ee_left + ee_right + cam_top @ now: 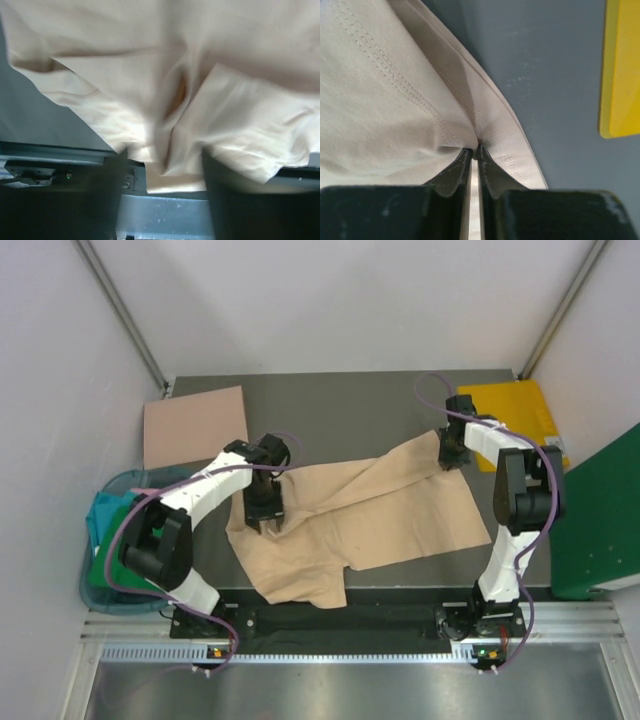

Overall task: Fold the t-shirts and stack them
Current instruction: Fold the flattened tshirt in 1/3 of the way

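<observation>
Top view: we count one beige t-shirt [380, 510] spread crumpled mid-table [340, 405], one pink flat item [195, 425] at the far-left corner and one yellow flat item [520, 415] at the far-right corner. Beige flap reaches the near edge. Bare surface shows along the far edge between the pink and yellow items. One bin [92, 575] sits off the left edge with green cloth [125, 562] and teal cloth [108, 510] inside. Left gripper [262, 520] is on the shirt's left part, right gripper [448, 462] at its far-right corner.

Left wrist: blurred. Fingers [112, 200] stand partly apart, with a fold of the beige t-shirt [150, 75] in the gap. It's not clamped.

Right wrist: jaws pinched tight on the shirt's stitched hem [380, 90], with bare table [550, 75] beside it and the yellow item [622, 70] at right.
</observation>
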`<state>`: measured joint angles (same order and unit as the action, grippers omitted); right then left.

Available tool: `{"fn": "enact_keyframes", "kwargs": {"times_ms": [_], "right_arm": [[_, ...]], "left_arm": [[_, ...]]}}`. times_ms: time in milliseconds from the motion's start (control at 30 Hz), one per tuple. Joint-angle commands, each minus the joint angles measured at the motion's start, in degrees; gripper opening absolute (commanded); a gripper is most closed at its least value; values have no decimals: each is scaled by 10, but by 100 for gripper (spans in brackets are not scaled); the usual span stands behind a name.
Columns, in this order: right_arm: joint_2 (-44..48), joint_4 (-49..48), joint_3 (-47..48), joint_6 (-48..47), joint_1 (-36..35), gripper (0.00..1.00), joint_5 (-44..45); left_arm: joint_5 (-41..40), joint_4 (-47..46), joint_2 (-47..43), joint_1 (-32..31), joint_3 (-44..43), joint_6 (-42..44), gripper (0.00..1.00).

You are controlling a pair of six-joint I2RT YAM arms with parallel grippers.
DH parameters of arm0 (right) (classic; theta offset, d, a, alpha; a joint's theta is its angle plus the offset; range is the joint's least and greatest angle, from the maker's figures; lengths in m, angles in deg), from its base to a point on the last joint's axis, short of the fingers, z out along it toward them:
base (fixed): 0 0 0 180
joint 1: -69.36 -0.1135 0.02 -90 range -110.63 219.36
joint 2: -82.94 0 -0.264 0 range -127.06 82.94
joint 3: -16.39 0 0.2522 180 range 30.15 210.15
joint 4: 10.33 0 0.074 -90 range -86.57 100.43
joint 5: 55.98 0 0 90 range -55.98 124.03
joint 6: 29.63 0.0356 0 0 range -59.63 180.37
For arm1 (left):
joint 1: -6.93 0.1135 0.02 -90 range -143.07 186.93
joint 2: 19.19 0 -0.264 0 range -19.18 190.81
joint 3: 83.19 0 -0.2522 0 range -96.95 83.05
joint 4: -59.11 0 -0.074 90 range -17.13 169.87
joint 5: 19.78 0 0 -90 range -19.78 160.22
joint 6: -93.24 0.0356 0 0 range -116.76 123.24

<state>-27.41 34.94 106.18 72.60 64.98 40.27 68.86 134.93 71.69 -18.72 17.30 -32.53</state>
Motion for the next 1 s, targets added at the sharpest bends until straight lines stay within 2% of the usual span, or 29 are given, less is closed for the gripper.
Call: {"fn": "enact_keyframes", "kwargs": {"times_ms": [0,33,67,100,200,367,467,500,533,600,633,833,900,933,967], "right_arm": [[-13,44,36,-5,4,24,61],[-8,58,41,-10,4,30,61],[-3,65,48,-12,5,45,62],[6,66,47,-12,5,70,60],[53,52,40,-13,4,96,61],[86,42,49,-15,4,96,61],[69,53,66,-15,4,96,58],[63,57,68,-15,5,96,56],[62,57,69,-13,4,95,56],[62,55,67,-14,5,95,51],[62,55,68,-15,4,95,50],[68,49,56,-18,4,95,39],[66,49,56,-18,5,95,34],[65,49,55,-19,4,94,32],[65,48,54,-17,4,94,28]], "left_arm": [[19,49,-21,-33,-15,1,79],[-21,57,-27,-47,-22,0,98],[-28,54,-36,-51,-31,1,99],[-34,49,-56,-51,-33,2,99],[-50,2,-69,-52,-37,8,99],[-48,-39,0,-52,-61,14,99],[-60,-63,52,-52,-73,22,90],[-61,-64,78,-52,-79,23,82],[-63,-65,91,-52,-85,25,77],[-71,-64,121,-52,-100,25,61],[-75,-63,127,-52,-104,19,49],[-103,-57,134,-52,-104,4,46],[-105,-56,130,-51,-100,1,31],[-108,-53,128,-52,-94,-3,19],[-110,-49,122,-52,-91,-4,0]]}}
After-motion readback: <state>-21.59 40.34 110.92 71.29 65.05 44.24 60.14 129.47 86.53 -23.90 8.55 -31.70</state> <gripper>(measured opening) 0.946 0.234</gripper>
